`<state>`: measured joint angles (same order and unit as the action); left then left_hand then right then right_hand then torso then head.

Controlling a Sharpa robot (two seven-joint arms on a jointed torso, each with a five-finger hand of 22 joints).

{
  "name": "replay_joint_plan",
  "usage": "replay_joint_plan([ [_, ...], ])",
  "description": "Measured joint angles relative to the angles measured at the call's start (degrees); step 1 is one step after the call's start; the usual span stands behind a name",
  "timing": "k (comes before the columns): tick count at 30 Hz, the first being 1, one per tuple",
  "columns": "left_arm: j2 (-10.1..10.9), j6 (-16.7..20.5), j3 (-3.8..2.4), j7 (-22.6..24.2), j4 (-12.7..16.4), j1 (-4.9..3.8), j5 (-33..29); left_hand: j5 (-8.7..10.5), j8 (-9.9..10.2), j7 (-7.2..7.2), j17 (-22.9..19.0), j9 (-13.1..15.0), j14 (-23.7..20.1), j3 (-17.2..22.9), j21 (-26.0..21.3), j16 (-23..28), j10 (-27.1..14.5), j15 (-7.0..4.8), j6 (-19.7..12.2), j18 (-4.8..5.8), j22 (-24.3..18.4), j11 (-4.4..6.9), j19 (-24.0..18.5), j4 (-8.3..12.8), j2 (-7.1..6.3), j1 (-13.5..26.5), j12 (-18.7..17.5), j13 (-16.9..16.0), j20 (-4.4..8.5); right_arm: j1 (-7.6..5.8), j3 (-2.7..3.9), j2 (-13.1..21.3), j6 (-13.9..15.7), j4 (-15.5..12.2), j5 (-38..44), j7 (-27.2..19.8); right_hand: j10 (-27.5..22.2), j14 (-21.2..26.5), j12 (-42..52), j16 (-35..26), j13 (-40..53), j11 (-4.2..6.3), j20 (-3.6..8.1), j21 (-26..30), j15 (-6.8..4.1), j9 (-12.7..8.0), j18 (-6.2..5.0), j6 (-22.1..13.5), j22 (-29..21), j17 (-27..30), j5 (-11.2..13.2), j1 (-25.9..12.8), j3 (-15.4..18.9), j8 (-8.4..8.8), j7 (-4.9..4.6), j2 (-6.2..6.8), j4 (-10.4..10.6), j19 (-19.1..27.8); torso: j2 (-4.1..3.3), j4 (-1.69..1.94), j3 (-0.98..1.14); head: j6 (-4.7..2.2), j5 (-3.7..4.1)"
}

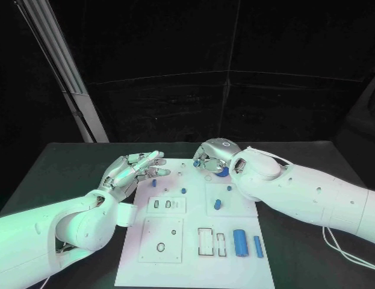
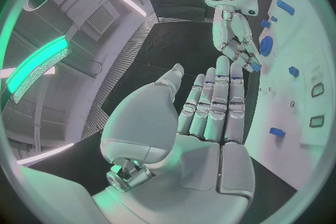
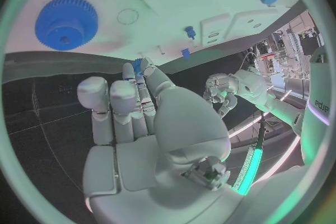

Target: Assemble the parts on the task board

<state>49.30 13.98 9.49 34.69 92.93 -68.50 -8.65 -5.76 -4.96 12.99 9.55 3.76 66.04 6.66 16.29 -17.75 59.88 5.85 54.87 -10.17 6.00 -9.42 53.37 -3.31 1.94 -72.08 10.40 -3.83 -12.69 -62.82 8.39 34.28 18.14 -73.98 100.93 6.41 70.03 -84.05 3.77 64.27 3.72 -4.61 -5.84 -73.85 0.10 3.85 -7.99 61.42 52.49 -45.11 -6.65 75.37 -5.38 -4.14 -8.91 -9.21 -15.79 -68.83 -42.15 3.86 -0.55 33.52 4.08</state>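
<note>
The right hand's fingertips [image 3: 137, 67] pinch a small blue part [image 3: 138, 63] at the far edge of the task board [image 1: 187, 265]; the other fingers lie side by side, slightly curled. In the head view the right hand [image 1: 212, 158] sits at about 12 o'clock on the board, palm turned down, its white arm running off toward 4 o'clock. A blue gear [image 3: 65, 22] lies flat on the board just beside those fingertips.

The left hand [image 1: 135, 168] holds nothing, its fingers [image 2: 218, 102] stretched out straight and close together, thumb apart, palm facing sideways. It hovers over the board's far left corner, around 10 o'clock, its arm leading off toward 8 o'clock.

On the board, a blue cylinder [image 1: 239, 241] and a slimmer blue bar [image 1: 258, 246] lie near the 4 o'clock side, beside rectangular recesses [image 1: 205, 241]. A short blue peg [image 1: 218, 205] lies near the centre.
</note>
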Motion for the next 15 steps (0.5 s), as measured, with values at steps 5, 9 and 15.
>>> replay_joint_plan([
  [5, -0.21, -0.10, 0.00, -0.08, -0.20, 0.00, -0.01, 0.00, 0.00, 0.00, 0.02, 0.00, 0.00, 0.01, 0.00, 0.00, 0.00, 0.00, 0.00, 0.00, 0.00, 0.00, 0.00, 0.00, 0.00, 0.00, -0.02, 0.00, 0.00, -0.48, 0.00, -2.59, 0.84, 2.88, -0.34, 0.11, 0.00, 0.00, 0.00, 0.19, 0.00, 0.00, 0.00, 0.00, 0.00, 0.00, 0.00, -0.01, 0.08, 0.00, 0.01, -0.31, -0.54, 0.18, 0.00, 0.31, 0.07, 0.00, -0.08, 0.16, -0.07, -0.08, 0.12],
  [9, -0.34, -0.19, 0.00, -0.13, -0.15, -0.10, -0.02, 0.00, 0.00, 0.00, 0.02, 0.00, 0.00, 0.00, 0.00, 0.00, 0.00, 0.00, 0.00, 0.00, 0.00, 0.00, 0.00, 0.00, 0.00, 0.00, -0.02, 0.00, 0.00, -0.63, 0.00, -4.46, 0.85, 4.83, -0.64, 0.04, -0.32, 0.00, 0.00, 0.19, -0.05, -0.32, 0.00, 0.00, 0.00, -0.01, 0.00, -0.01, 0.13, 0.08, 0.01, -0.74, -1.25, 0.37, 0.00, 0.75, 0.13, 0.00, -0.18, 0.21, -0.10, -0.25, 0.14],
  [15, -0.54, -0.32, 0.00, -0.23, -0.13, -0.13, -0.02, 0.00, 0.00, 0.00, 0.01, 0.00, 0.00, 0.00, 0.00, 0.00, 0.00, 0.00, 0.00, 0.00, 0.01, 0.00, 0.00, 0.00, 0.00, 0.00, -0.02, 0.00, 0.00, -0.70, 0.00, -6.14, 0.47, 6.85, -0.97, -0.17, -0.32, 0.00, 0.00, 0.41, -0.04, -0.32, 0.00, -0.22, 0.00, -0.08, -0.01, -0.01, 0.13, 0.08, 0.01, -0.74, -1.25, 0.37, 0.00, 0.75, 0.13, 0.00, -0.30, 0.32, -0.16, -0.14, 0.08],
])
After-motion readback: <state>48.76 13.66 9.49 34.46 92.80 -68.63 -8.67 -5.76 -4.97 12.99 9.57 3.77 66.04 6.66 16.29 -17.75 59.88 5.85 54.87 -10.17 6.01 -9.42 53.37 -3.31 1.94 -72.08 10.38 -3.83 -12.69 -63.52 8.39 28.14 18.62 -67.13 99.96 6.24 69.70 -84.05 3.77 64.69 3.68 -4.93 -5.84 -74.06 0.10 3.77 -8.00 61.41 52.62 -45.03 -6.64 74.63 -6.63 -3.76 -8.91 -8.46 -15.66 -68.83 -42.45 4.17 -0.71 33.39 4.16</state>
